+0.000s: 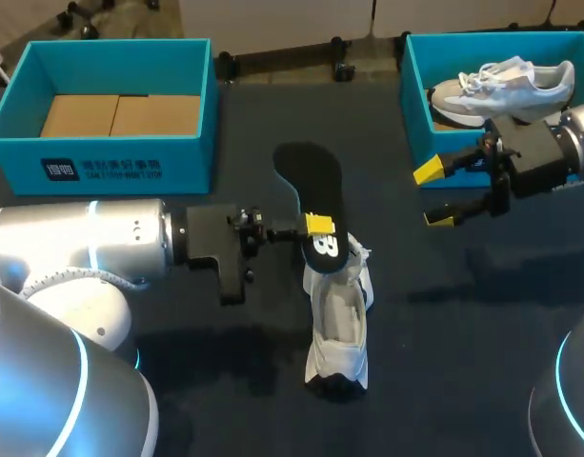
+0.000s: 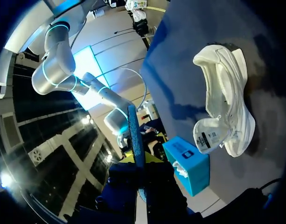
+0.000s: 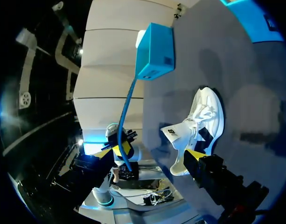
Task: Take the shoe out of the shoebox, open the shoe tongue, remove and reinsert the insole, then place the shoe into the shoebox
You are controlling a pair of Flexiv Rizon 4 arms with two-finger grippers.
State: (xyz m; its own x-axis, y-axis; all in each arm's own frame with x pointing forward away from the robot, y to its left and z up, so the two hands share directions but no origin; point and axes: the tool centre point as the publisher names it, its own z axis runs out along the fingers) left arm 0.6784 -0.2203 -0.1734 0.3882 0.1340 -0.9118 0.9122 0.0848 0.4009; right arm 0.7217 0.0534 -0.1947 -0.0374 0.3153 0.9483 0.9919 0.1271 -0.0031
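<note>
The insole (image 1: 309, 181) could slip or bend, because the left gripper (image 1: 315, 227) pinched it only near one end. It could also miss the opening and push the white shoe (image 1: 337, 328) away. That gripper was closed on the insole, just above the shoe lying on the desk (image 1: 463, 333). The right gripper (image 1: 432, 195) was wide open and held nothing, beside a shoebox (image 1: 501, 36) with another shoe (image 1: 506, 86) inside.
</note>
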